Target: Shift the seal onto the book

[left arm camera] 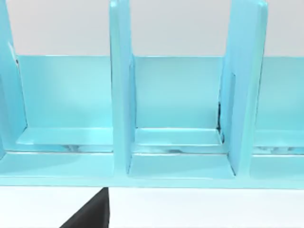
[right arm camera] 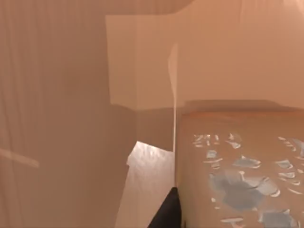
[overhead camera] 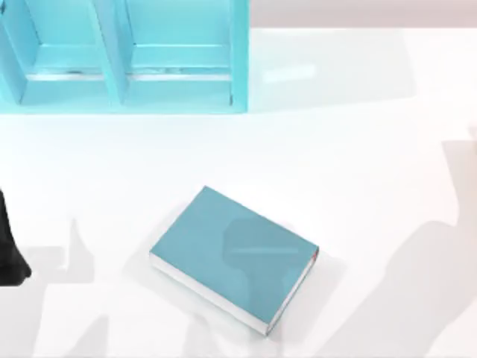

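Tan-brown, scuffed wooden surface (right arm camera: 237,171) crowds the right wrist view, with a dark fingertip (right arm camera: 166,213) at its edge; I judge it the seal, but whether the right gripper grasps it I cannot tell. On the table, the flat teal hardcover book (overhead camera: 235,253) lies bare near centre, below the light-blue compartment shelf (overhead camera: 119,60). Next comes carrying the seal over the cover; the left arm (overhead camera: 9,246) is parked at the left edge.

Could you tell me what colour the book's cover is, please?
Plain teal, clearest in the top view: the book.
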You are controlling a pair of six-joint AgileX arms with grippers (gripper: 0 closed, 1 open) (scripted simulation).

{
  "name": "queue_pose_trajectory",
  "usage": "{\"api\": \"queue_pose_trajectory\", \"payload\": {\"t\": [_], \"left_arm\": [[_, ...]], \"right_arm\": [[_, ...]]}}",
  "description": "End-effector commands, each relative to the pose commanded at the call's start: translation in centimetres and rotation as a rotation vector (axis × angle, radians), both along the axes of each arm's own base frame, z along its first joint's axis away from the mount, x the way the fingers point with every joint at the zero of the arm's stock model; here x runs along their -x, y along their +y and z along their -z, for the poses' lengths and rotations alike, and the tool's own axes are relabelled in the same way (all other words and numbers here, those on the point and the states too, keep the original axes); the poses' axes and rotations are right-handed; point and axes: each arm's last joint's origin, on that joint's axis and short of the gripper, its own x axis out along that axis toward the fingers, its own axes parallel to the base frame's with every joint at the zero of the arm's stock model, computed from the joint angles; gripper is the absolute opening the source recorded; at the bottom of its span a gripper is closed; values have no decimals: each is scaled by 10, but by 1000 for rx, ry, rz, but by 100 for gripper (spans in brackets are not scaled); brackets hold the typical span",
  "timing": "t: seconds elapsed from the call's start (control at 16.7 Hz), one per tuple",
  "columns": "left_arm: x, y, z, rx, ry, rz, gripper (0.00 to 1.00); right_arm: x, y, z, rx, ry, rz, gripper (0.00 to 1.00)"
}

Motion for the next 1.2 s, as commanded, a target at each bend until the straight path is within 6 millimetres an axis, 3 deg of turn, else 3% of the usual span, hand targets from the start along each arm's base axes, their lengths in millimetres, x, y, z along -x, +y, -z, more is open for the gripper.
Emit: {"api": "queue_pose_trajectory", "payload": {"t": [0.12,0.18,0.78,1.02,1.2], "left_arm": [[0,0,0,0,0,0,100],[0,0,0,0,0,0,100],[0,0,0,0,0,0,100],[0,0,0,0,0,0,100],[0,0,0,0,0,0,100]], "right_arm": [[0,0,0,0,0,0,2],[0,0,0,0,0,0,0],[-2,-1,-5,3,-11,15,0],[-20,5,-40,8,-78,126,0],[-31,35,-79,-2,-103,180,0]]}}
